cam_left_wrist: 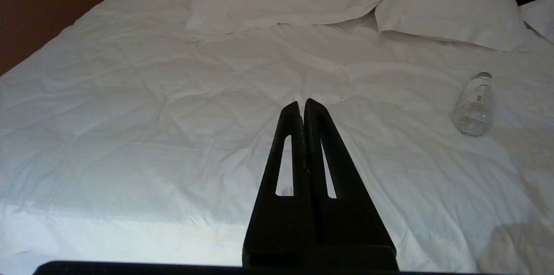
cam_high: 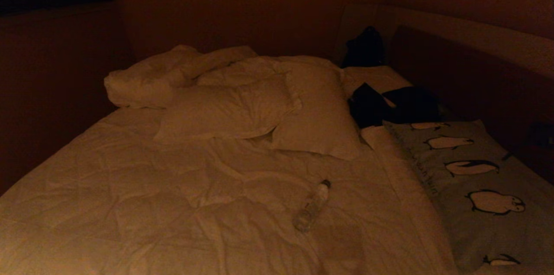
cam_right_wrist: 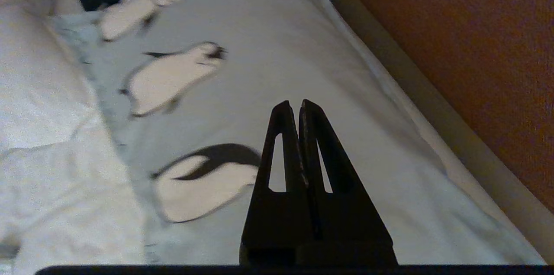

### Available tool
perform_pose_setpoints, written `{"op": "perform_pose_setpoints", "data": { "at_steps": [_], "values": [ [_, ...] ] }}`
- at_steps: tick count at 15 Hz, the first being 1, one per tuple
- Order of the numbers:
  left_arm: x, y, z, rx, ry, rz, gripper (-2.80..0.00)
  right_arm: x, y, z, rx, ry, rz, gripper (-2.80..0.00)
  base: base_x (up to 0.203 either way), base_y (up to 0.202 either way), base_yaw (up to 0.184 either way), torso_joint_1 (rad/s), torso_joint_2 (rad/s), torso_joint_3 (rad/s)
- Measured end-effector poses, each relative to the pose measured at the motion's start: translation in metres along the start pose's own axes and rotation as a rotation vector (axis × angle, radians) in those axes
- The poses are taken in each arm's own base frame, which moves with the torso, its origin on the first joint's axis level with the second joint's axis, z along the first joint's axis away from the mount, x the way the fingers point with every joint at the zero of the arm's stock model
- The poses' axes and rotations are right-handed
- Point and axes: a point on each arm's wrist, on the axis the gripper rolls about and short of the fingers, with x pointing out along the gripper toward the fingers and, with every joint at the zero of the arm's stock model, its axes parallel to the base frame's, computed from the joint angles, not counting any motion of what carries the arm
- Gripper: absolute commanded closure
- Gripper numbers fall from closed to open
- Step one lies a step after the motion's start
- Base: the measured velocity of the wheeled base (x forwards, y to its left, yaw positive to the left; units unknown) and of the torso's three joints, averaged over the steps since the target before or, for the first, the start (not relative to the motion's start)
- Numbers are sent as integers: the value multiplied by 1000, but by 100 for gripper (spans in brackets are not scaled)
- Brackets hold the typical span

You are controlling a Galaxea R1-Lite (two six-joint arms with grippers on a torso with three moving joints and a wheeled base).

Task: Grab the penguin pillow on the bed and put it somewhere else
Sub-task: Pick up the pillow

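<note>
You have the bed [cam_high: 130, 197] filling the scene, white pillows [cam_high: 225, 110] at its far side. The penguin pillow [cam_high: 484, 188] lies along the bed's right edge. A bottle [cam_high: 310, 206] lies mid-bed. Your right pincer [cam_right_wrist: 294, 104] hangs clenched over the penguin pillow; your left pincer [cam_left_wrist: 301, 102] is clenched, empty

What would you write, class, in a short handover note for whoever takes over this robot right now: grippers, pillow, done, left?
Right gripper: shut, empty, above the long grey-blue penguin-printed pillow.
Left gripper: shut, empty, over the rumpled cream-white bed.
Pillow lies along the bed's right edge by the headboard, to the right of the clear plastic bottle.
Done: nothing gripped yet.
Left: open right gripper, grasp the pillow, lift it, set it elsewhere.
</note>
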Motion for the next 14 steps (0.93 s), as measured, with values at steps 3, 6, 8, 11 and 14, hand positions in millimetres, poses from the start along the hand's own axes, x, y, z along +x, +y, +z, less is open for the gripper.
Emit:
{"op": "perform_pose_setpoints", "data": {
  "at_steps": [3,6,8,11,14],
  "values": [
    [0,0,0,1,0,0,0,11,-22,-2,23,17,12,0,0,0,0,0,0,0],
    [0,0,0,0,0,0,0,19,-28,-9,34,46,38,-280,0,0,0,0,0,0],
    [0,0,0,0,0,0,0,24,-29,-15,37,65,61,-280,0,0,0,0,0,0],
    [0,0,0,1,0,0,0,35,-31,-21,42,83,68,-280,0,0,0,0,0,0],
    [0,0,0,0,0,0,0,46,-32,-28,46,102,66,-280,0,0,0,0,0,0]
  ]
}}
